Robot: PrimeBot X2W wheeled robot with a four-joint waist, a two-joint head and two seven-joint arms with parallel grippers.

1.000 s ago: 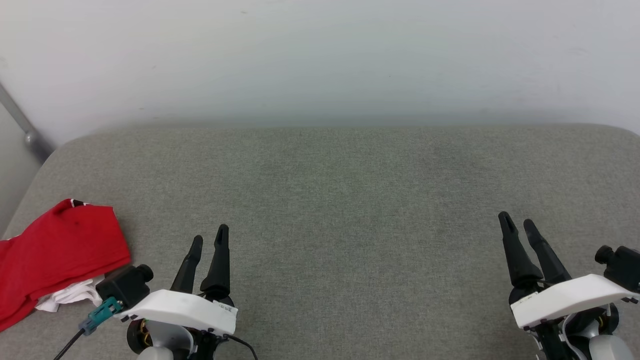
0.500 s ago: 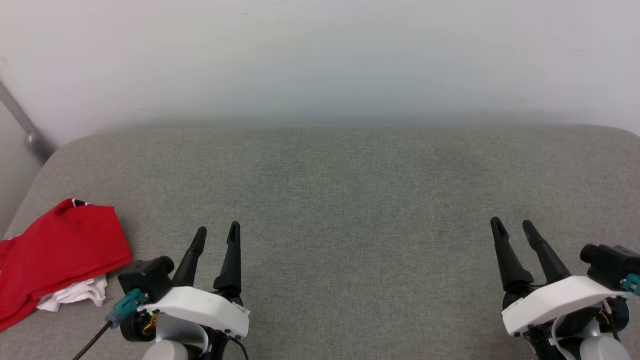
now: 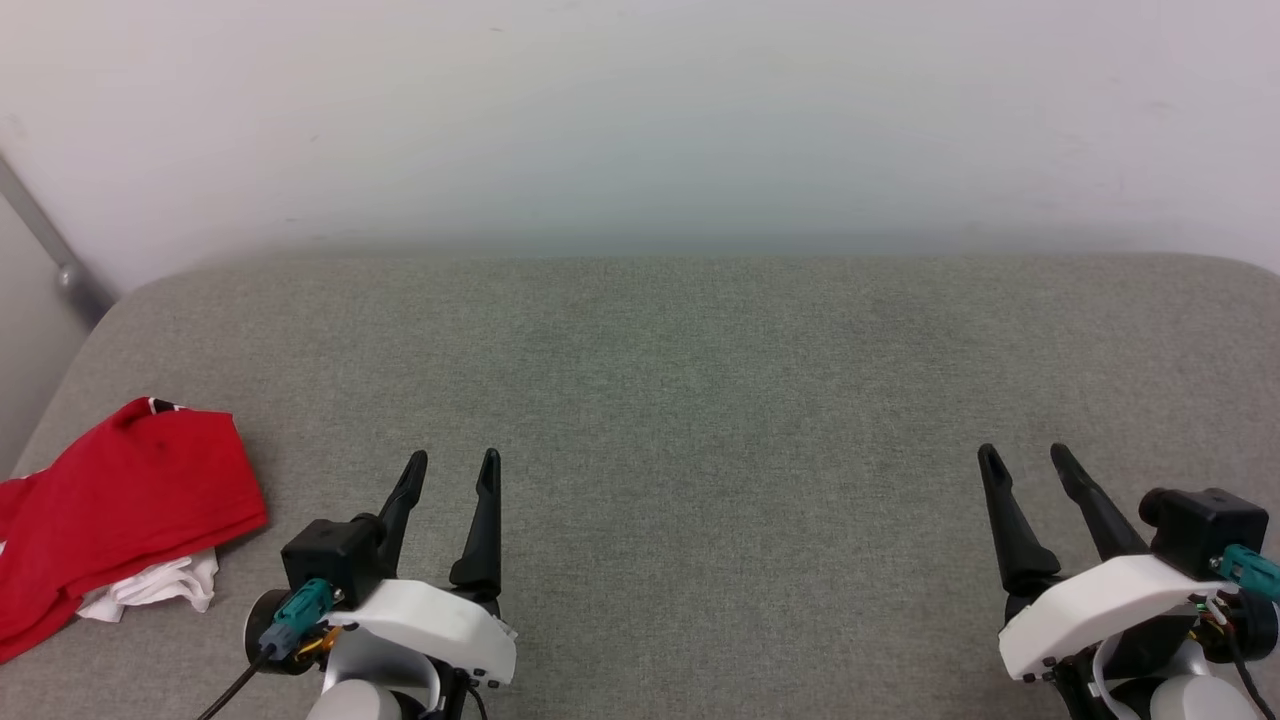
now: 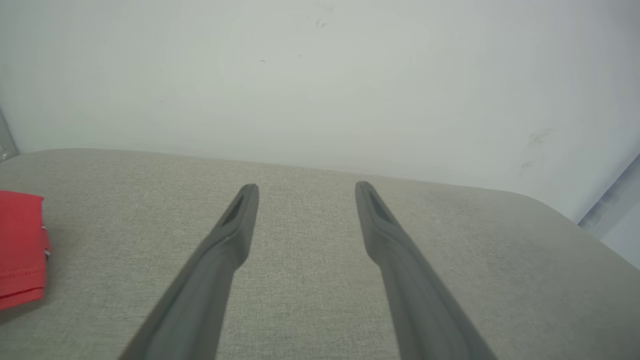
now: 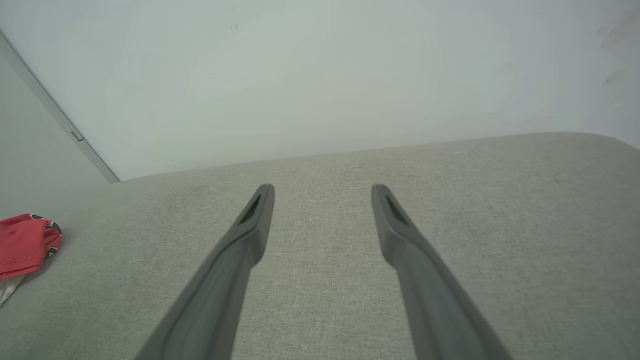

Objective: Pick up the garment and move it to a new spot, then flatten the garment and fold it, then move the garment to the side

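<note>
Both sets of fingers spread wide, nothing held: left gripper (image 3: 454, 456) and right gripper (image 3: 1023, 450) hover over the grey cushion (image 3: 700, 400). Garment (image 3: 120, 490) lies bunched at cushion's left edge, near left gripper, not touching.

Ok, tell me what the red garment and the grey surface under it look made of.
The garment: soft, matte cloth, probably a light knit; it lies in limp folds with a stitched hem. The grey surface: matte woven fabric, seemingly over padding, judging by its fine weave and rounded corners.
</note>
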